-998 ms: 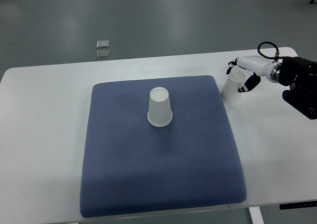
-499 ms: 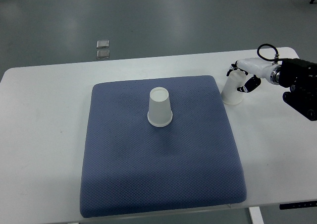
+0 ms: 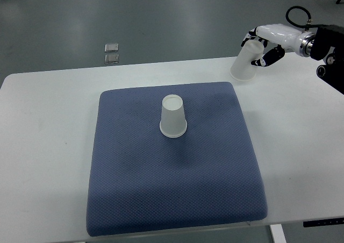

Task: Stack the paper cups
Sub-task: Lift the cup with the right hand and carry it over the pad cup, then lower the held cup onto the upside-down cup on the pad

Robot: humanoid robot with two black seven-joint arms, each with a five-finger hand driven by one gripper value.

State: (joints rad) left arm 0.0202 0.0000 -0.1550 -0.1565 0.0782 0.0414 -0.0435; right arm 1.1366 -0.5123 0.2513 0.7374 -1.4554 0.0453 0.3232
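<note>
Paper cup one [image 3: 173, 116] stands upside down on the blue pad [image 3: 172, 200], a little above the pad's middle, its closed base facing up and its wide rim flat on the fabric. Paper cup two [image 3: 246, 63] is held by the right hand [image 3: 262, 47] near the far right part of the bench [image 3: 48, 146], beyond the pad's far right corner. This cup is also inverted and tilted, its rim pointing down and to the left, its base end inside the grasp. The right hand's fingers [image 3: 274, 55] are closed around the upper part of cup two. The cup appears clear of the bench surface, though contact at the rim cannot be ruled out from this angle. The right arm [image 3: 325, 47] enters from the picture's right edge. The two cups are well apart. Two small square objects [image 3: 112, 53] lie on the floor beyond the bench's far edge.
</note>
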